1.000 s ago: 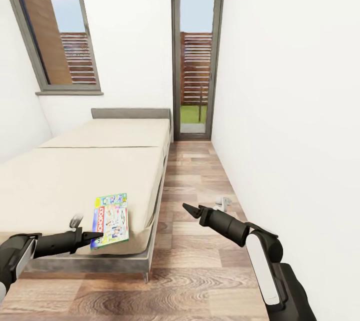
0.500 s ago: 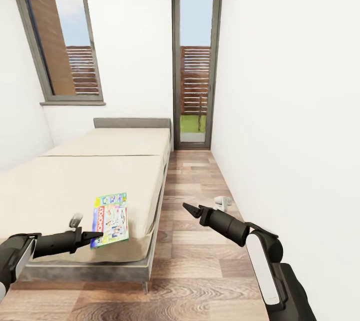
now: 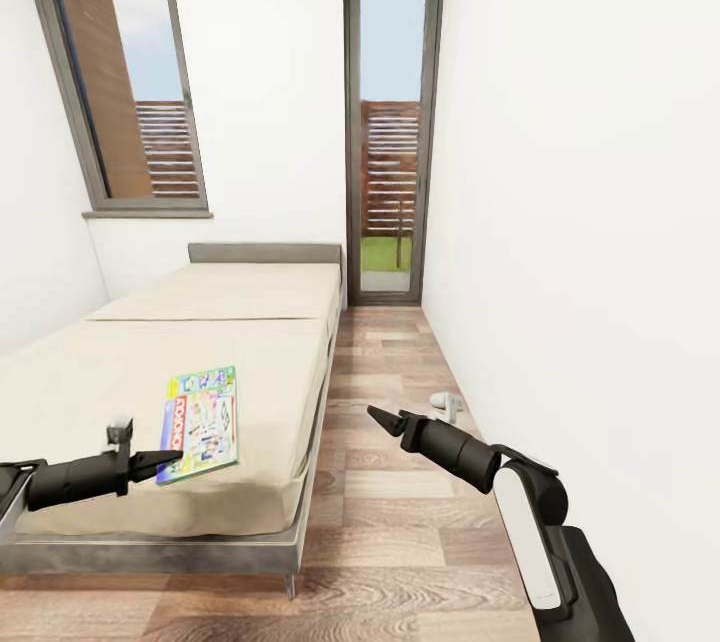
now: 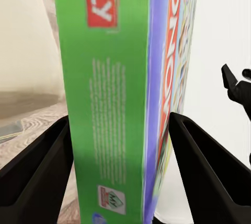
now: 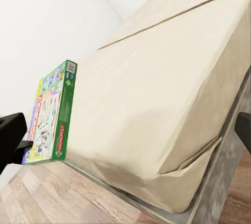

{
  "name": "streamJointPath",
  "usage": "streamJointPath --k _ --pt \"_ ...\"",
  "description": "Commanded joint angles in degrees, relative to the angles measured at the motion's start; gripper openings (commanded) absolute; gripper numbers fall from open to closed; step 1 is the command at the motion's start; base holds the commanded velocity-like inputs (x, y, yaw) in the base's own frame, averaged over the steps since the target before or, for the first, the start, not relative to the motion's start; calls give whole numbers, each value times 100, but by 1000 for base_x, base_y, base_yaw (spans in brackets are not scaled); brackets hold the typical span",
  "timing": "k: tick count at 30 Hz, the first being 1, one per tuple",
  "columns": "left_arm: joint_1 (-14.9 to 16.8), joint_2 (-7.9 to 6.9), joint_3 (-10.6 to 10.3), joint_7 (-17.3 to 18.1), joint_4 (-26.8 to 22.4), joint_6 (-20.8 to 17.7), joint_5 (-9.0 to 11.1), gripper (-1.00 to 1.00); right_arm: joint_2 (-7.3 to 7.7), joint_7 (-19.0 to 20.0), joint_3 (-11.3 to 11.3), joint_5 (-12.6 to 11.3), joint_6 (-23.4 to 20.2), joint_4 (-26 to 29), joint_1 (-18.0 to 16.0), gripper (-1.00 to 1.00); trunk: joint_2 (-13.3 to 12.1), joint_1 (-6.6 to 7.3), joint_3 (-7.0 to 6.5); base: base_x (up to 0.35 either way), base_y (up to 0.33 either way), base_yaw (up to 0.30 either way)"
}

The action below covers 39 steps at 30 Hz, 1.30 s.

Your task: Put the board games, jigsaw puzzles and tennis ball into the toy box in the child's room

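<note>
My left gripper (image 3: 165,462) is clamped on the near end of a board game (image 3: 200,422), one finger (image 4: 36,171) on each flat face, its green edge between them. The white-blue box is lifted above the beige bed (image 3: 220,342), near the mattress's foot. My right gripper (image 3: 378,417) hangs over the wooden floor (image 3: 400,522) beside the bed; I cannot tell whether its fingers are apart or together.
</note>
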<state>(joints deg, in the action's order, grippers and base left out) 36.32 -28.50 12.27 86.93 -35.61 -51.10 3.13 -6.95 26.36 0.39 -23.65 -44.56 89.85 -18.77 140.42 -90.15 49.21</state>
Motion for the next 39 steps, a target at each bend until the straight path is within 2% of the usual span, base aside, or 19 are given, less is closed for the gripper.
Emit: streamJointPath --k 1,2,4,7,10,17,39 --pt "7 -56 -6 170 2 -64 -17 -100 -2 2 -12 -3 -37 3 -4 100 -39 24 -12 0 0 0" --pt "15 -110 -6 307 2 -67 -21 -100 -2 -12 -16 -1 -44 4 -4 100 -79 45 -30 0 0 0" --pt "61 -217 -4 307 2 -74 -23 -100 -20 -112 -14 4 -61 6 -4 100 -159 89 -66 0 0 0" --pt "377 -357 -26 307 7 -167 -24 -100 -21 -394 -12 -7 -82 3 -4 100 -280 155 -119 0 0 0" --pt "525 -418 -44 307 46 -197 -44 -100 -7 -457 -1 -12 -66 -1 -4 100 -400 221 -173 0 0 0" --pt "575 -440 -68 307 60 -240 -39 -100 -33 -514 17 -8 115 -2 -4 100 -681 375 -299 0 0 0" --pt "578 -438 -85 307 63 -243 -44 -100 6 -483 -10 -80 140 -2 -4 100 -1563 858 -694 0 0 0"
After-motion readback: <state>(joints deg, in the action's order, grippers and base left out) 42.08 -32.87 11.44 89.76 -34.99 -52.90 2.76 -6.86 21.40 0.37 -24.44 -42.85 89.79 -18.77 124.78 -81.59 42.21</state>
